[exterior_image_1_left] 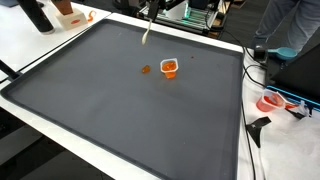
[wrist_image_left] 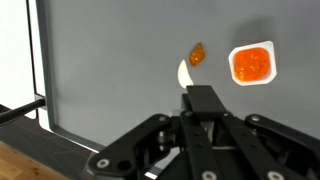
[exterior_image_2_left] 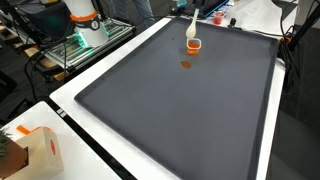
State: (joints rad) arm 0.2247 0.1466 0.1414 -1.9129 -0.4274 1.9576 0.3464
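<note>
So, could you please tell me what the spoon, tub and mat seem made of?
The spoon looks like plastic: plain matte white, thin. The tub is probably plastic too: thin white rim, orange filling. The mat may be rubber or foam: dark grey, matte, no glare.

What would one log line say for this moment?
hand: shut on white spoon | orange cup: on grey mat, beside orange bit

Matt, fine-grained grey mat (exterior_image_1_left: 120, 110). Smooth white plastic cup (wrist_image_left: 233, 66), glossy orange filling (wrist_image_left: 251, 65). Smooth white plastic spoon (wrist_image_left: 182, 74). Matt black gripper (wrist_image_left: 201, 95). Smooth white table (exterior_image_1_left: 45, 122).
</note>
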